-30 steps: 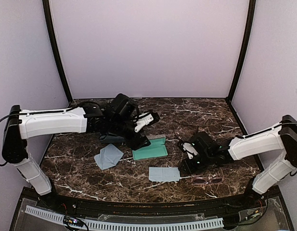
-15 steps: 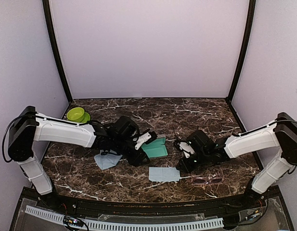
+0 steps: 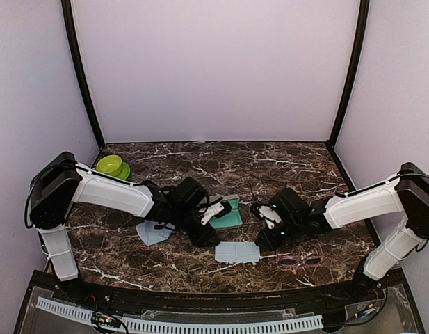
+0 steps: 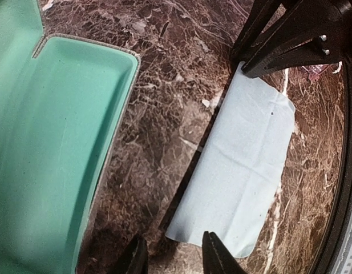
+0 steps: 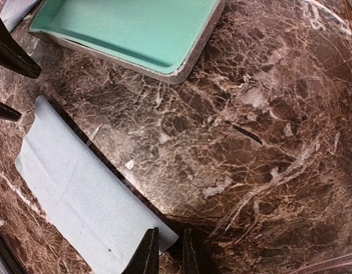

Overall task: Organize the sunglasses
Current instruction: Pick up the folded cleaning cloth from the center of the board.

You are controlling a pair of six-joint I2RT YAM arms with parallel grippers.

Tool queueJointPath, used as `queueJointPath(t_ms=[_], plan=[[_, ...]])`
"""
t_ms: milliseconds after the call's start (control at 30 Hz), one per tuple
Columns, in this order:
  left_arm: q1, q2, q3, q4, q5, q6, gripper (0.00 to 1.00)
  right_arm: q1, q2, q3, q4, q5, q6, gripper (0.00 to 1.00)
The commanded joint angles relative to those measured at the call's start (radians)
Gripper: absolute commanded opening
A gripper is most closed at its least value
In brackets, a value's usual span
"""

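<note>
The pink-purple sunglasses (image 3: 301,261) lie on the marble near the front right, and neither gripper touches them. A light blue cloth (image 3: 236,252) lies flat between my two grippers. My left gripper (image 4: 174,260) is low at the cloth's (image 4: 250,154) left end, jaws open and astride its corner. My right gripper (image 5: 168,256) is at the cloth's (image 5: 79,200) right end. A narrow gap is left between its fingers, and the cloth's corner lies in that gap. In the top view the left gripper (image 3: 211,239) and the right gripper (image 3: 261,243) flank the cloth.
An open case with a green lining (image 3: 228,216) lies just behind the cloth, near both wrists. A second light blue cloth (image 3: 153,232) lies under the left arm. A green bowl (image 3: 111,165) stands at the back left.
The left arm has swung forward and down from above the case to the cloth's left end, uncovering the green bowl. Both grippers' jaws have narrowed. The right gripper has stayed at the cloth's corner.
</note>
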Motion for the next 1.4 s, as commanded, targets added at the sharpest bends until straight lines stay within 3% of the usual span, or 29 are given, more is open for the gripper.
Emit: queueJointPath(t_ms=[0,600,1367], plan=[[-0.001,0.014,0.028,-0.004,0.014,0.018,0.34,-0.008,-0.009,0.014,0.008,-0.004,-0.006,0.17],[-0.001,0.037,0.019,0.003,0.016,0.035,0.17,-0.008,-0.014,-0.003,0.029,-0.009,0.012,0.14],[-0.002,0.044,0.001,0.026,0.039,0.019,0.08,-0.007,-0.018,0.001,0.027,-0.011,0.016,0.11]])
